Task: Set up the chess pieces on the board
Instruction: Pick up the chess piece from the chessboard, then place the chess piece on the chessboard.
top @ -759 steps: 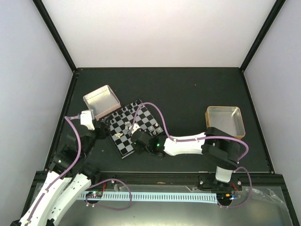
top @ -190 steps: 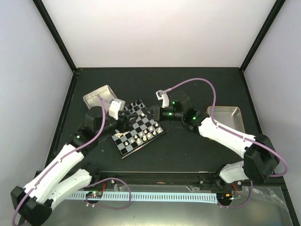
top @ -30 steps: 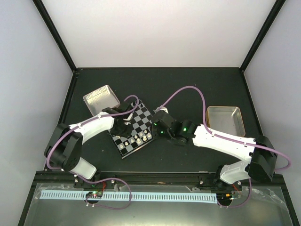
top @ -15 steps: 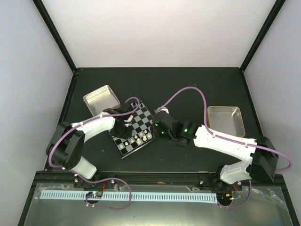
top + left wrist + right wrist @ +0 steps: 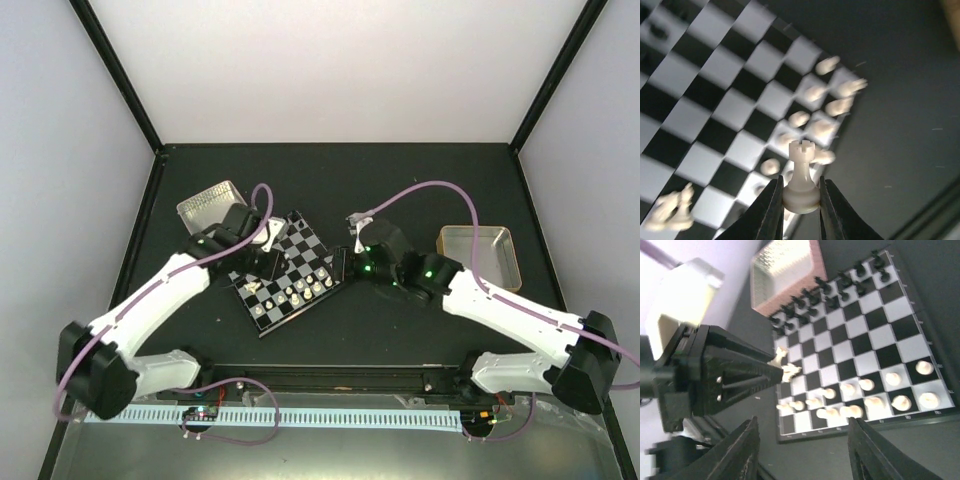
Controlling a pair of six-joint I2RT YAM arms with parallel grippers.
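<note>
Pale walls (image 5: 340, 70) enclosed a dark table (image 5: 420, 190). The board (image 5: 305, 245) lay toward 9 o'clock of its centre. Black pieces (image 5: 826, 286) lined its 12 o'clock edge and most cream chess pieces (image 5: 300, 292) its 6 o'clock edge, so the task seemed over halfway. The right pincer (image 5: 802, 440) gaped empty at 3 o'clock. The left pincer (image 5: 800, 200) gripped an unplaced rook (image 5: 802, 170).

Bright, even overhead light; the far wall (image 5: 340, 70) washes out white above the dark worktop (image 5: 420, 190). Left wrist view: rook (image 5: 801, 175) sharp, board (image 5: 715, 100) behind it blurred. Right wrist view slightly soft.

Textured tray (image 5: 205, 207) left, plain tray (image 5: 478, 250) right, dark table (image 5: 400, 185).
</note>
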